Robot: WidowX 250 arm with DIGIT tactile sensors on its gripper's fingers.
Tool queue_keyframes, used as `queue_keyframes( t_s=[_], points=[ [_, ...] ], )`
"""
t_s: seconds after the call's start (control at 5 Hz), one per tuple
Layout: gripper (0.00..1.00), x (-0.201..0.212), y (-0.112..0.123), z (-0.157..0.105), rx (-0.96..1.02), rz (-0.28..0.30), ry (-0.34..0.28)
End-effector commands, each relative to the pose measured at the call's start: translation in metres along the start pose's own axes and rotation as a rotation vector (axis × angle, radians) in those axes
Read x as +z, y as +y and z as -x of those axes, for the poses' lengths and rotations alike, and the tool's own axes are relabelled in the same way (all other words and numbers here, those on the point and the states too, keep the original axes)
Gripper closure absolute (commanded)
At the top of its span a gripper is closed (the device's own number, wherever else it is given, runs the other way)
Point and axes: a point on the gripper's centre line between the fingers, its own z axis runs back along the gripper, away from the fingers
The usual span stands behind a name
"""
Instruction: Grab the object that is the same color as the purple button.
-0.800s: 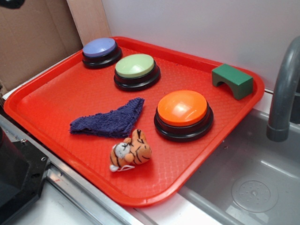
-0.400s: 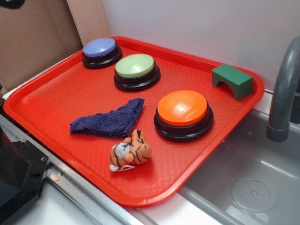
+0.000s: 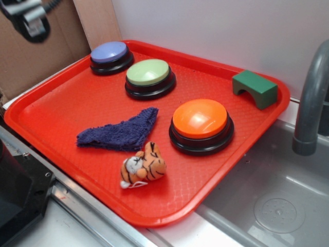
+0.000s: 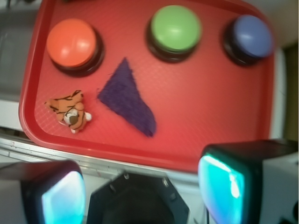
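Exterior view: purple rag (image 3: 120, 134) lies flat mid red tray (image 3: 46, 116), just beside tiger plush (image 3: 143, 165) (apart or touching, cannot tell). Purple button (image 3: 110, 55) at far corner; green button (image 3: 149, 77), orange button (image 3: 201, 124) between; green arch block (image 3: 254, 88) near rim. Gripper (image 4: 140, 189) high over tray's near edge, fingers (image 4: 220, 184) spread wide, empty. Faucet (image 3: 311, 103) at right.

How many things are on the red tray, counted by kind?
Push buttons: 3 (purple button, green button, orange button)
Cloth rags: 1 (purple rag)
Plush toys: 1 (tiger plush)
Blocks: 1 (green arch block)
Total: 6 things on the red tray
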Motion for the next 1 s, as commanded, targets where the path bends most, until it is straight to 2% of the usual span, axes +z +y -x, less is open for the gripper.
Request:
queue_keyframes(
  t_s=[0.0, 0.4, 0.8],
  points=[
    [0.0, -0.051, -0.006, -0.016, -0.318, 0.017, -0.148],
    [0.0, -0.111, 0.009, -0.019, -0.397, -0.015, -0.105],
    [0.0, -0.152, 0.008, -0.016, -0.437, -0.06, -0.031]
  ],
)
